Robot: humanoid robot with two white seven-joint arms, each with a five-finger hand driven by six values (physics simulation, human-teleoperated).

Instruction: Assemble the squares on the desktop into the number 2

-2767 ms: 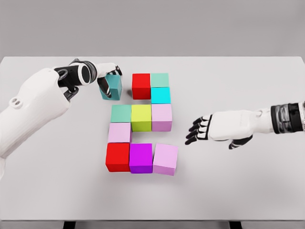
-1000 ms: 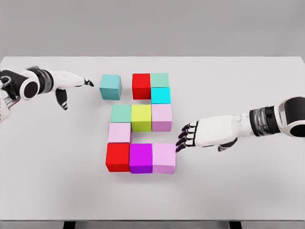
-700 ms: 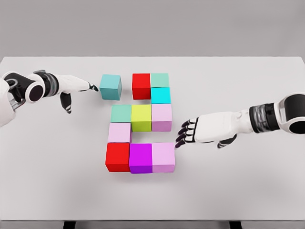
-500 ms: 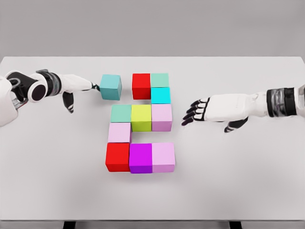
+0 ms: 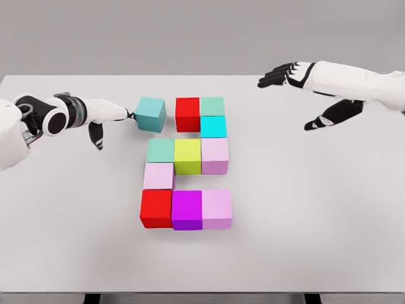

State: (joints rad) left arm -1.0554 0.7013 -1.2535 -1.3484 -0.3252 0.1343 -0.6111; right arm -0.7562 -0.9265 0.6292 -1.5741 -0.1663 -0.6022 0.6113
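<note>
Since half a second ago my right hand (image 5: 297, 73) lifts away, fingers spread, while left hand (image 5: 104, 113), fingers pressed together, nudges the teal cube (image 5: 151, 114) toward the red cube (image 5: 188, 114), closing the 2's top row.

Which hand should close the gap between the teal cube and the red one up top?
Left. Its fingers already sit against the teal cube's left face, opposite the top red cube. The right hand hovers far off near the table's back edge.

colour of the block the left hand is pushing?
Teal. The block sits at the left fingertips, just left of the red top block, in the head view.
</note>
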